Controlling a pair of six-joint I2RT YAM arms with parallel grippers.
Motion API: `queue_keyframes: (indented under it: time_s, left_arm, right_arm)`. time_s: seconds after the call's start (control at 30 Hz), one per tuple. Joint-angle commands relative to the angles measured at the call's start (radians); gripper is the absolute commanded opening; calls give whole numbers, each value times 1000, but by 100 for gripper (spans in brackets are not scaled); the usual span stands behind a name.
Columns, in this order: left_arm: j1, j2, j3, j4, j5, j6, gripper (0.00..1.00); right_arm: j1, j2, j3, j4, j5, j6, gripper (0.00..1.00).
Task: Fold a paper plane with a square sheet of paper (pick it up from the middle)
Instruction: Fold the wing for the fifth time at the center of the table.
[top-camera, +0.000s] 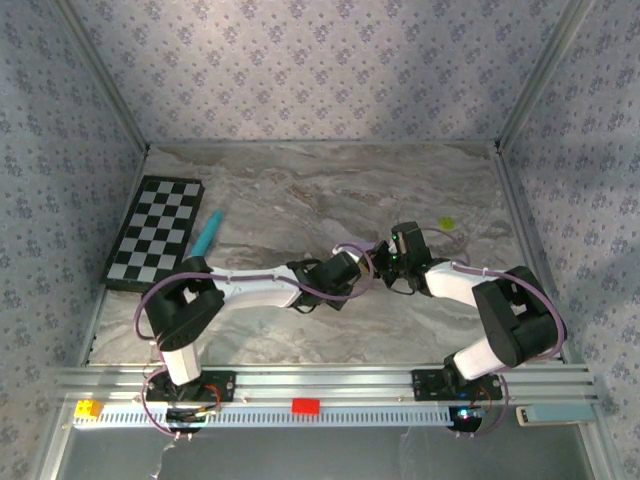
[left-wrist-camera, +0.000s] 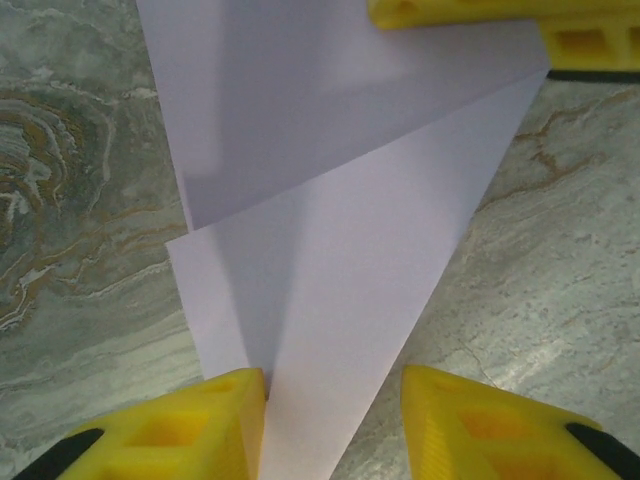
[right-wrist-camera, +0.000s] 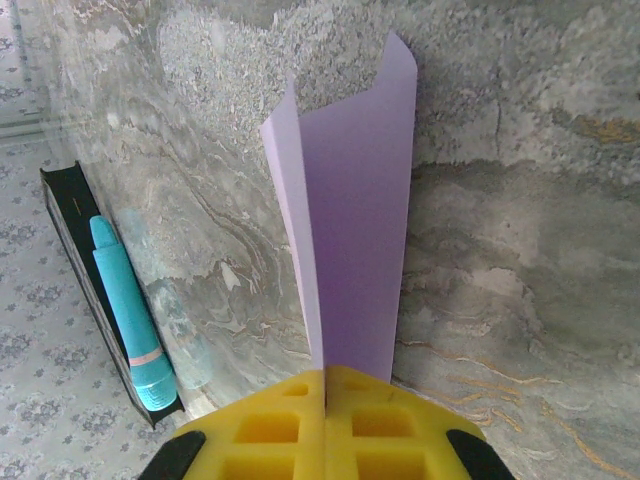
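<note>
One lilac paper sheet (right-wrist-camera: 360, 230), clamped by right fingers (right-wrist-camera: 270, 430), left fingers (left-wrist-camera: 180, 435) parted around it; one teal pen (right-wrist-camera: 125, 310).

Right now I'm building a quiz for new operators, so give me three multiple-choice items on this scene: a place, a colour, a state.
1. Where is the teal pen? A) beside the checkerboard B) against the back wall C) by the arm bases
2. What colour is the sheet of paper? A) white B) yellow C) pale lilac
3. How is the right end effector? A) open over bare table B) shut on the paper C) shut on the pen
Answers: 1 A, it lies along the board's edge; 2 C, lilac in both wrist views; 3 B, it clamps the folded sheet.
</note>
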Motion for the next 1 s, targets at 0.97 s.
queue_keyframes:
  time_s: [0.97]
  left_arm:
    - [-30, 42, 19, -56, -92, 17, 6]
  right_arm:
    - [-3, -38, 19, -49, 10, -18, 7]
